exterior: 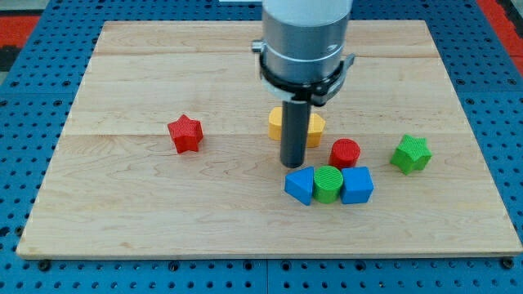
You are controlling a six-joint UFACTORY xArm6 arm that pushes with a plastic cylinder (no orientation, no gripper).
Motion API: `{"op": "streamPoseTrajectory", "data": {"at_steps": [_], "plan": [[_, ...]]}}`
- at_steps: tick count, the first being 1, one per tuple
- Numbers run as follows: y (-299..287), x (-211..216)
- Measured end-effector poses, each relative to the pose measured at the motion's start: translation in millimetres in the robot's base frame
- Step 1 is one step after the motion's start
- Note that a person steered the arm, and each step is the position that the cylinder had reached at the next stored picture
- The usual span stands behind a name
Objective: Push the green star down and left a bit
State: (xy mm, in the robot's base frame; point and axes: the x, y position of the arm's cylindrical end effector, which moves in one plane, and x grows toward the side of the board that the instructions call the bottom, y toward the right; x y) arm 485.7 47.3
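The green star (410, 153) lies on the wooden board (163, 204) at the view's right. My tip (293, 166) is the lower end of the dark rod, well to the left of the star, with the red cylinder (345, 153) between them. The tip stands just in front of the yellow block (315, 124) and just above the blue block (301, 185).
A green cylinder (328, 183) and a second blue block (357, 184) sit in a row with the first blue block below the tip. A red star (185, 133) lies at the view's left. The board's right edge is near the green star.
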Motion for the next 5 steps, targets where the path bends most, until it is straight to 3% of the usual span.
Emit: {"op": "streamPoseTrajectory", "data": {"at_steps": [2,3,4,5], "plan": [[8,-6],[52,-58],[100,-80],[131,-61]]}}
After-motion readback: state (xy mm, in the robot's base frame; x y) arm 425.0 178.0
